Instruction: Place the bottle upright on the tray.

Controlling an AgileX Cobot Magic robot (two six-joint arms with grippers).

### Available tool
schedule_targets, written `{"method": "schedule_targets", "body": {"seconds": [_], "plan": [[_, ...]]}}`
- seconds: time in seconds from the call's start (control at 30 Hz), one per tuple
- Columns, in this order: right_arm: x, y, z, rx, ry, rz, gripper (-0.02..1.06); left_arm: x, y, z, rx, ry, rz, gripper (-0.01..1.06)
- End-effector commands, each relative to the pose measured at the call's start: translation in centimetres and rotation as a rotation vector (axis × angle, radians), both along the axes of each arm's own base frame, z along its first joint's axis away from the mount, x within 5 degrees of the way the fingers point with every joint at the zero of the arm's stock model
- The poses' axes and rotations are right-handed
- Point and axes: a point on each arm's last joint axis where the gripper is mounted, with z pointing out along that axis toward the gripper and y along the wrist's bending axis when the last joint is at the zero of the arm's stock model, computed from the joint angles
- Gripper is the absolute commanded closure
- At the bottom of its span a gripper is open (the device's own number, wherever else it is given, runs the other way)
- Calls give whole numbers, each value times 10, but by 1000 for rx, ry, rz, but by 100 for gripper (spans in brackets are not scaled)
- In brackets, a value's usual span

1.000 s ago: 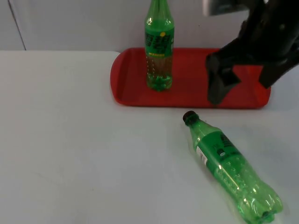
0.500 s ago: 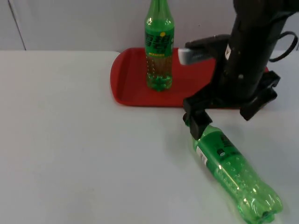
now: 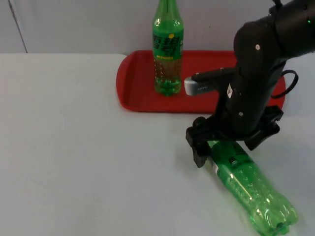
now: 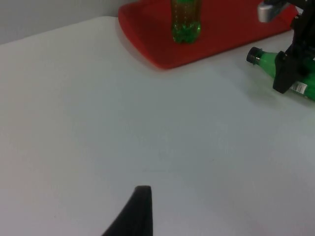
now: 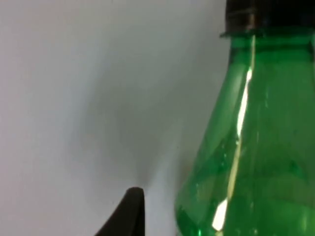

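Note:
A green plastic bottle (image 3: pixel 251 189) with a black cap (image 4: pixel 253 55) lies on its side on the white table, in front of the red tray (image 3: pixel 135 83). Its cap end points toward the tray. My right gripper (image 3: pixel 227 147) is down over the bottle's neck and shoulder, open, with one finger (image 3: pixel 199 153) on the table to the left of the neck. In the right wrist view the green shoulder (image 5: pixel 246 137) is close, and a gap separates it from the fingertip (image 5: pixel 129 211). My left gripper (image 4: pixel 135 211) waits over bare table far to the left.
A second green bottle (image 3: pixel 168 49) stands upright on the left part of the tray, also seen from the left wrist (image 4: pixel 185 19). The grey partition wall rises right behind the tray. Open table stretches to the left of the lying bottle.
The right arm has come forward and down from above the tray to the lying bottle's neck, now covering its neck in the top view. Both bottles have stayed put.

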Motion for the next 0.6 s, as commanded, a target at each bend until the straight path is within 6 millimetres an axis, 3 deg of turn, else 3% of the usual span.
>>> {"method": "schedule_targets", "body": {"seconds": [0.0, 0.57], "plan": [[-3, 1, -4, 0, -2, 5, 2, 0, 0, -1, -6, 1, -1, 4], [0, 1, -4, 11, -42, 21, 4, 0, 1, -1, 5, -4, 6, 4]]}}
